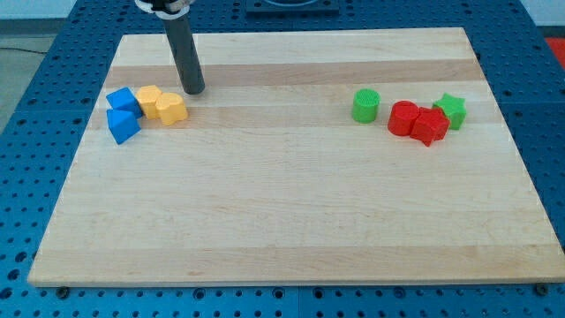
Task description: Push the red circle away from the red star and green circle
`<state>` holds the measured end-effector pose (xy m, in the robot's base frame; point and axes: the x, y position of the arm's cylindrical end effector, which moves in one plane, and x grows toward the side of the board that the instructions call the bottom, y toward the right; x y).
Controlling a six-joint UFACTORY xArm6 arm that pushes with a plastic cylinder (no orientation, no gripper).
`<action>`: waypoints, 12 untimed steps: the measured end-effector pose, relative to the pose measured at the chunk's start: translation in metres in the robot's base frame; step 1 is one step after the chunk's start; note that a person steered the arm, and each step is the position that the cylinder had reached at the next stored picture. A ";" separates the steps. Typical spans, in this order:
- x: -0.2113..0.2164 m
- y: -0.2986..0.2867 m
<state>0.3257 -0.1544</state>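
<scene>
The red circle (403, 118) sits on the wooden board at the view's right, touching the red star (430, 125) on its right. The green circle (365, 105) stands a little apart to its upper left. A green star (451, 110) sits just right of the red star. My tip (195, 90) is far off at the view's upper left, just above and right of the yellow blocks, a long way from the red circle.
At the view's left, two yellow blocks (161, 104) lie side by side, with a blue cube (123, 100) and a blue block (124, 125) beside them. The wooden board (282, 221) rests on a blue perforated table.
</scene>
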 end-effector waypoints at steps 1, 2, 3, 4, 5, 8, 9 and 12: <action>0.005 0.048; 0.034 0.107; 0.101 0.102; 0.175 0.179; 0.180 0.308; 0.040 0.272; -0.018 0.254; -0.097 0.077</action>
<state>0.2290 -0.0771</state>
